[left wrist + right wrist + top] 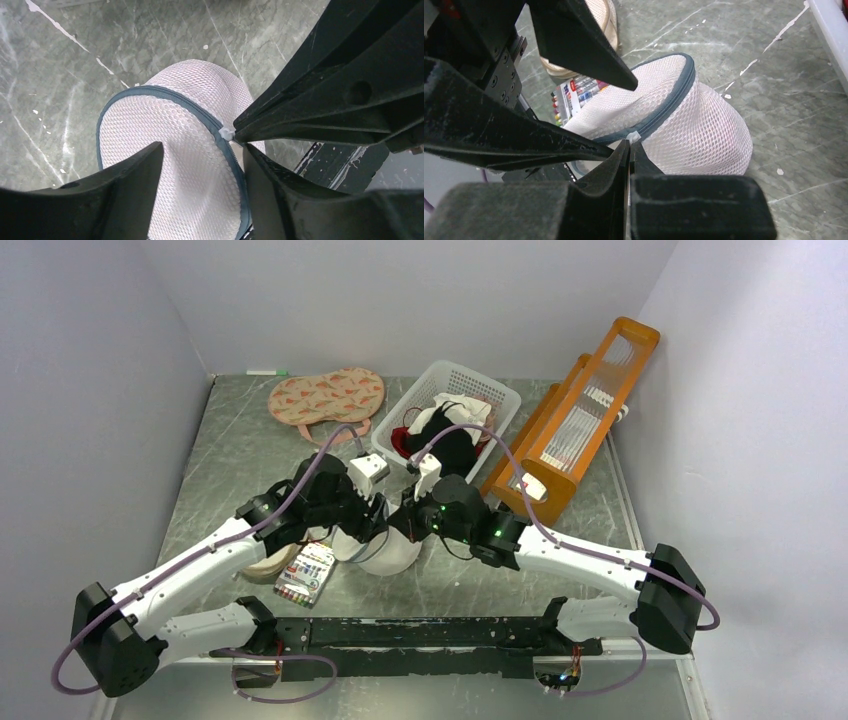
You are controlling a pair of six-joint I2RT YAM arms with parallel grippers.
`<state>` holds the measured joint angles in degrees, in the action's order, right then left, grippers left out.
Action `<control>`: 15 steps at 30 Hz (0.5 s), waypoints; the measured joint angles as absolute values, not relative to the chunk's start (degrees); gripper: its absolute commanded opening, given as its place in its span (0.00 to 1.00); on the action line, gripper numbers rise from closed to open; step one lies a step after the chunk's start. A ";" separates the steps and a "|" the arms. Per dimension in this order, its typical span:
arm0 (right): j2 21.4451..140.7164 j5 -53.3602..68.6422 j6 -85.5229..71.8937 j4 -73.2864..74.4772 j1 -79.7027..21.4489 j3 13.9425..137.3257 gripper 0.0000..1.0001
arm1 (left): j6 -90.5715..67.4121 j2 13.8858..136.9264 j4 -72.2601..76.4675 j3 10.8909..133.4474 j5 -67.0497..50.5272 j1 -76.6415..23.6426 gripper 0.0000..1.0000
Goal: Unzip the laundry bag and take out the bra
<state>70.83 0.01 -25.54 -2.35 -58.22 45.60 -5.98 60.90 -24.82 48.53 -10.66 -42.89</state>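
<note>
From above, the laundry bag [395, 558] sits near-centre on the bench [220, 470] under both arms. The left wrist view shows the left hand [202, 155] wide open, empty, straddling it. Both wrist views show the right hand [629, 146] shut, seemingly pinching the zip pull [633, 135]: steady the bag, then drag along the rim. No bra shows.

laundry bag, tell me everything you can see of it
The laundry bag is a round white mesh dome with a dark blue-grey zipper rim, partly unzipped. It rests on the grey table, rim tilted up, with a faint pink tint through the mesh. The right gripper is shut on its white zipper pull; the open left gripper straddles the rim.
</note>
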 measured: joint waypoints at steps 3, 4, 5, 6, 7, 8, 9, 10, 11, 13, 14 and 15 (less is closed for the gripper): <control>70.87 -0.21 -25.61 -2.37 -58.35 46.02 0.00 | -6.02 60.45 -24.80 48.53 -10.48 -42.89 0.54; 70.87 -0.25 -25.61 -2.33 -58.37 46.09 0.00 | -6.00 60.40 -24.80 48.53 -10.48 -42.89 0.51; 70.87 -0.49 -25.58 -2.33 -58.43 46.17 0.00 | -6.02 60.40 -24.80 48.53 -10.46 -42.89 0.48; 70.87 -0.67 -25.58 -2.33 -58.48 46.19 0.00 | -6.00 60.40 -24.82 48.53 -10.44 -42.89 0.45; 70.87 -0.91 -25.56 -2.28 -58.52 46.19 0.00 | -6.04 60.40 -24.82 48.53 -10.44 -42.89 0.42; 70.87 -1.08 -25.56 -2.28 -58.52 46.19 0.00 | -5.98 60.40 -24.80 48.53 -10.41 -42.89 0.39; 70.87 -1.30 -25.54 -2.26 -58.54 46.19 0.00 | -6.00 60.40 -24.80 48.53 -10.44 -42.89 0.35; 70.87 -1.65 -25.54 -2.26 -58.57 46.19 0.00 | -6.07 60.40 -24.80 48.53 -10.41 -42.89 0.31; 70.87 -1.96 -25.54 -2.26 -58.59 46.19 0.00 | -6.07 60.40 -24.77 48.53 -10.44 -42.89 0.25; 70.87 -2.42 -25.54 -2.28 -58.59 46.19 0.00 | -6.02 60.40 -24.71 48.53 -10.46 -42.89 0.17; 70.89 -2.68 -25.54 -2.26 -58.61 46.19 0.00 | -6.11 60.40 -24.71 48.53 -10.46 -42.89 0.14; 70.96 -3.01 -25.56 -2.26 -58.61 46.19 0.00 | -5.98 60.40 -24.71 48.53 -10.46 -42.89 0.11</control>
